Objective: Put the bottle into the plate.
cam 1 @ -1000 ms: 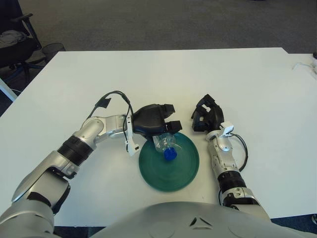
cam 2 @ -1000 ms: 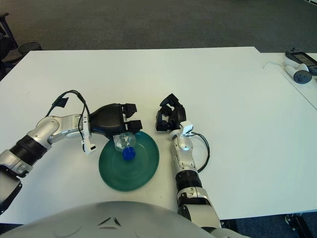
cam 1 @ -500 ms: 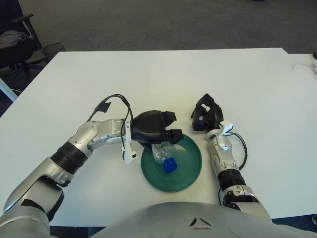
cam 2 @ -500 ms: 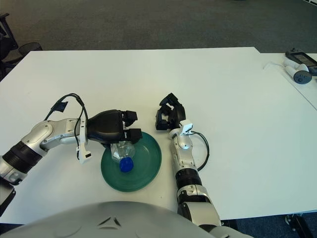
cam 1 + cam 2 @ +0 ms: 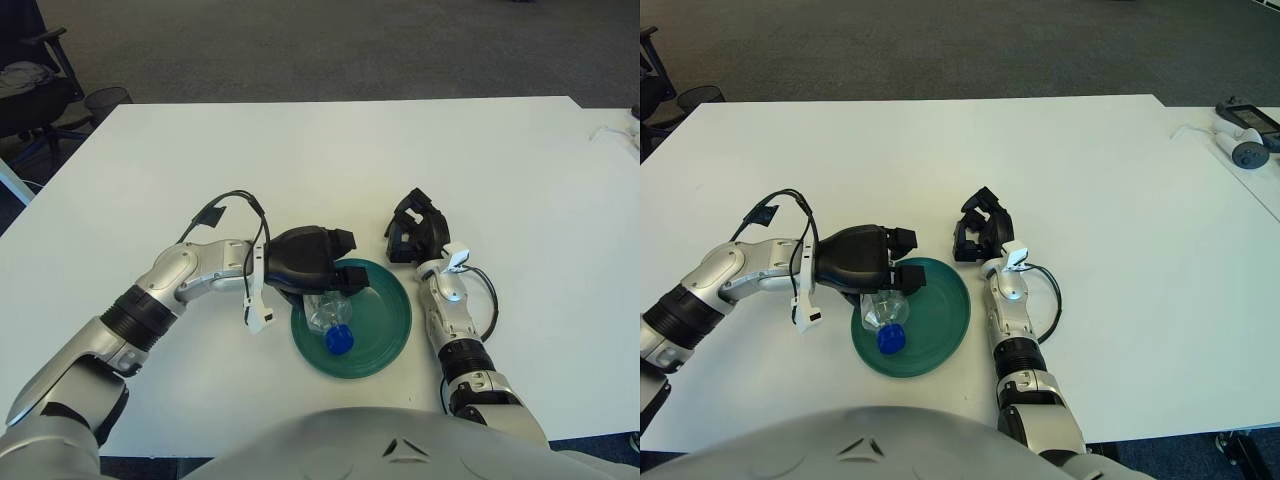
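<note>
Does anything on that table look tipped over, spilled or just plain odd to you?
Only the bottle: it lies on its side in the green plate, blue cap toward the robot, with the left hand over its far end. Nothing looks spilled. The right hand shows beside the plate's right side.

A white table (image 5: 330, 150) carries a green plate (image 5: 385, 325) near its front edge.

Left hand (image 5: 305, 265) fingers curled downward; right hand (image 5: 414, 229) idle beside it.
</note>
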